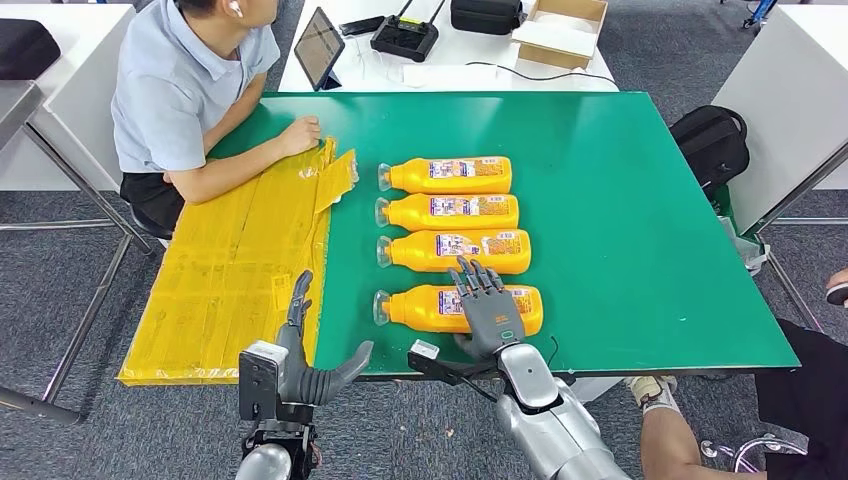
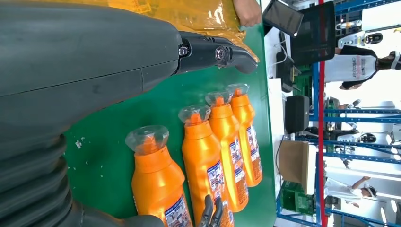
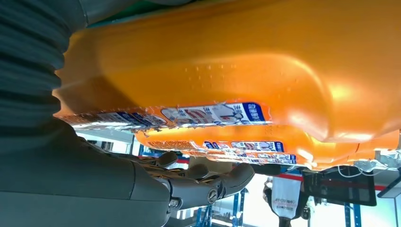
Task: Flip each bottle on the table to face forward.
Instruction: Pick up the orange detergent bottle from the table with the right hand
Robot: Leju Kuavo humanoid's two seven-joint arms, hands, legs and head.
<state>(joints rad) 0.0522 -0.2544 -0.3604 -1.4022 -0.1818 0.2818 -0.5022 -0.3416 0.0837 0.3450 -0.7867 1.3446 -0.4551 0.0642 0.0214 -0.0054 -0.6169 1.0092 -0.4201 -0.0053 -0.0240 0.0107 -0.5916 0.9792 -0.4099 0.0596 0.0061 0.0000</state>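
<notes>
Yellow sheeting flanks the left hand, spread and idle at the green counter edge; the right hand lies fingers-spread atop the nearest bottle, seemingly to roll its label forward.

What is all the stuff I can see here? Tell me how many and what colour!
Plastic bottles with clear caps: four, orange, lying in a row mid-table.
Green table: one, under everything.
Crinkly plastic sheet: one, yellow, on the table's left side.
Tablet: one, dark, on the white table behind.
Cardboard box: one, brown, same white table.
Backpack: one, black, on the floor at right.
Seated person: one, light-blue shirt, far left.
Left hand: grey, at the table's near edge.
Right hand: grey, over the nearest bottle.
</notes>
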